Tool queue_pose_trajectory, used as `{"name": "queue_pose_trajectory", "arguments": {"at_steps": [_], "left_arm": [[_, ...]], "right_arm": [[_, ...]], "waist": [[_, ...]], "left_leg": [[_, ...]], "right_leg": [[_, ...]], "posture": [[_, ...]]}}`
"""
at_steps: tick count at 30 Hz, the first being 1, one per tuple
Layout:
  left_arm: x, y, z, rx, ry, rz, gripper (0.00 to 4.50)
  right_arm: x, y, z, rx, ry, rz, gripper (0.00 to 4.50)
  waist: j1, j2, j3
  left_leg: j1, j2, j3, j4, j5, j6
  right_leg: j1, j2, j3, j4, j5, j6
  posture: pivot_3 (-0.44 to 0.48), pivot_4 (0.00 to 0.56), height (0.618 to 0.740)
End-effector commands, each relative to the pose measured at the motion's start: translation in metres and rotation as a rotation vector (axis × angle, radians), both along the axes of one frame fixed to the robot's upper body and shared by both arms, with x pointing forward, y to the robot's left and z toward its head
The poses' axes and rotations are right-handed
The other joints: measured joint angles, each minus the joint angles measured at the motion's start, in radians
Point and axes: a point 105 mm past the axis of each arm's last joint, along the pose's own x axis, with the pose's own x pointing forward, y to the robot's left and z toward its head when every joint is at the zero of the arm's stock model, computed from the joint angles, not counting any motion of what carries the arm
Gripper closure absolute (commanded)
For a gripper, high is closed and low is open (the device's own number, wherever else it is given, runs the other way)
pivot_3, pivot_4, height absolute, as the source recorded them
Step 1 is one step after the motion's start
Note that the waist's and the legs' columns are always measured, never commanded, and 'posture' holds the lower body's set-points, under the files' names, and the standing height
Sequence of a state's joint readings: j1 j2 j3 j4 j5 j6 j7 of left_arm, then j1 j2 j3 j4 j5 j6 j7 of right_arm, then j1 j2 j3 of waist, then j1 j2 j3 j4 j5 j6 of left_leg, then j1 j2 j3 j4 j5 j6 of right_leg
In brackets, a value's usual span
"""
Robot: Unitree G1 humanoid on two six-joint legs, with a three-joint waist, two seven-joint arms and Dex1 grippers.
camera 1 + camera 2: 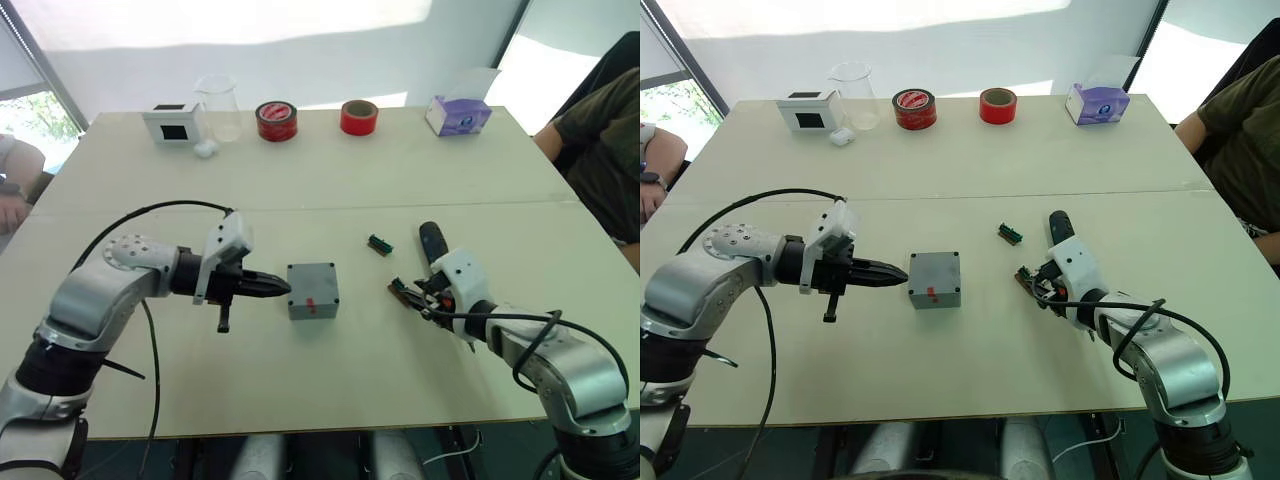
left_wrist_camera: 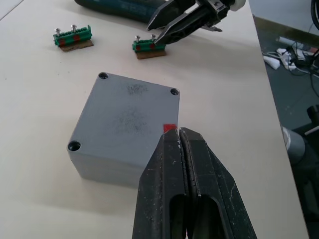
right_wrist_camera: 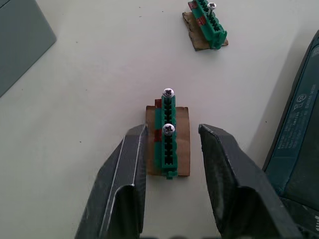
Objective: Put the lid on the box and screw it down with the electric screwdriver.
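With the lid (image 2: 128, 110) already seated on the box (image 1: 313, 291) mid-table, the right tool (image 3: 172, 144), spread, straddles a green screw holder (image 3: 167, 134), seemingly needing to close next; the left tool (image 2: 182, 149), pressed together, rests at the box.

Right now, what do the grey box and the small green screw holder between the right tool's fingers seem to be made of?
The grey box: probably moulded plastic, matte and uniformly grey, with scuff marks on top. The green screw holder: glossy green plastic, apparently on a brown card-like base, holding two shiny metal screws. The right tool straddles it.
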State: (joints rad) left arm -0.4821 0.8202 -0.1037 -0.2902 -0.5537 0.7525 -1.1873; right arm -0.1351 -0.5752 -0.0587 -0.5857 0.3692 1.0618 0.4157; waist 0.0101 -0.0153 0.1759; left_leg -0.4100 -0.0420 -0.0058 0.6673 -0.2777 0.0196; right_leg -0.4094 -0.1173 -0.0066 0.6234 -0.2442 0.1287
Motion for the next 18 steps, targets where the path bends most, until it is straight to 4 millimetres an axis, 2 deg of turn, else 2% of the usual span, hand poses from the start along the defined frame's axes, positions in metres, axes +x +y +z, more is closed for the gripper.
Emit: {"name": "queue_pose_trajectory", "arguments": {"at_steps": [1, 10, 13, 16, 18], "left_arm": [[-0.0021, -0.0023, 0.0089, -0.008, -0.055, -0.017, 4.5], [-0.0006, -0.0016, 0.0071, -0.005, -0.059, -0.015, 4.5], [-0.0006, -0.0013, 0.0066, -0.004, -0.059, -0.014, 4.5], [0.0003, 0.0002, 0.0056, 0.001, -0.059, -0.008, 4.5], [0.0007, 0.0006, 0.0056, 0.001, -0.06, -0.006, 4.5]], "right_arm": [[0.0017, 0.0035, 0.0091, 0.013, -0.044, 0.012, 2.62], [0.0018, 0.0059, 0.0082, 0.018, -0.042, 0.02, 2.62], [0.002, 0.0066, 0.008, 0.02, -0.043, 0.021, 3.29], [0.0017, 0.0075, 0.0078, 0.023, -0.04, 0.024, 4.46], [0.0014, 0.0076, 0.0077, 0.024, -0.039, 0.025, 4.46]], "waist": [[0.0, 0.0, 0.0], [0.0, 0.0, 0.0], [0.0, 0.0, 0.0], [0.0, 0.0, 0.0], [0.0, 0.0, 0.0]], "left_leg": [[0.0, 0.0, 0.0, 0.0, 0.0, 0.0], [0.0, 0.0, 0.0, 0.0, 0.0, 0.0], [0.0, 0.0, 0.0, 0.0, 0.0, 0.0], [0.0, 0.0, 0.0, 0.0, 0.0, 0.0], [0.0, 0.0, 0.0, 0.0, 0.0, 0.0]], "right_leg": [[0.0, 0.0, 0.0, 0.0, 0.0, 0.0], [0.0, 0.0, 0.0, 0.0, 0.0, 0.0], [0.0, 0.0, 0.0, 0.0, 0.0, 0.0], [0.0, 0.0, 0.0, 0.0, 0.0, 0.0], [0.0, 0.0, 0.0, 0.0, 0.0, 0.0]], "posture": [[0.0, 0.15, 0.74], [0.0, 0.15, 0.74], [0.0, 0.15, 0.74], [0.0, 0.15, 0.74], [0.0, 0.15, 0.74]]}}
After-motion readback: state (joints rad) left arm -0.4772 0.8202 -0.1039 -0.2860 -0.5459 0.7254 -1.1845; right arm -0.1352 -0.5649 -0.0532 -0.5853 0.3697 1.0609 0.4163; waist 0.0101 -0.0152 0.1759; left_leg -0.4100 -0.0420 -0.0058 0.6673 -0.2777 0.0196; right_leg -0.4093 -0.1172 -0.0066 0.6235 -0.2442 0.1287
